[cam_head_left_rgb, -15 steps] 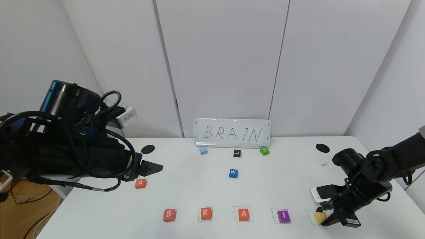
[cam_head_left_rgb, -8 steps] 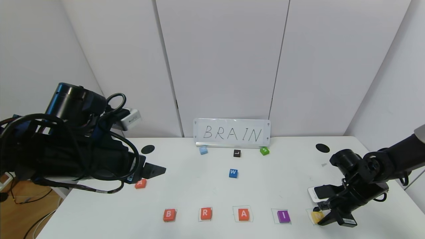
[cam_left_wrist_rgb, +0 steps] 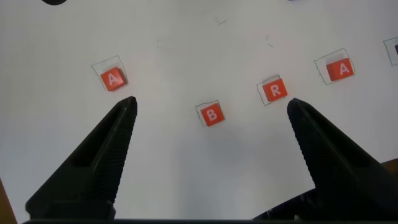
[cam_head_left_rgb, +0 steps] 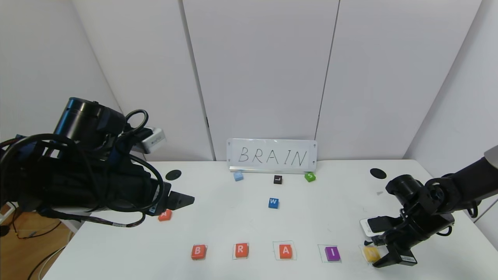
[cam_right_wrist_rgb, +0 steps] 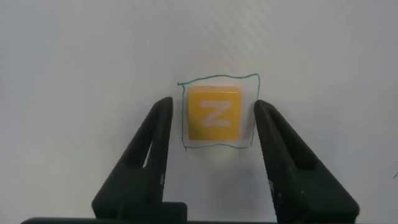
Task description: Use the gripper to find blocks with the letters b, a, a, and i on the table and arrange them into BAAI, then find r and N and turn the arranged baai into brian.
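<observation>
At the right end of the front row on the table (cam_head_left_rgb: 241,217), just past the purple I (cam_head_left_rgb: 332,253) toward three o'clock, N (cam_right_wrist_rgb: 213,113) is seen lying flat inside its green square, with the right gripper (cam_right_wrist_rgb: 211,134) parted around it and clear of both sides. It is judged light, rigid and smooth-faced, best pinched across two opposite side faces. The left gripper (cam_left_wrist_rgb: 208,109) is held wide open, holding nothing, above the row's B end.
</observation>
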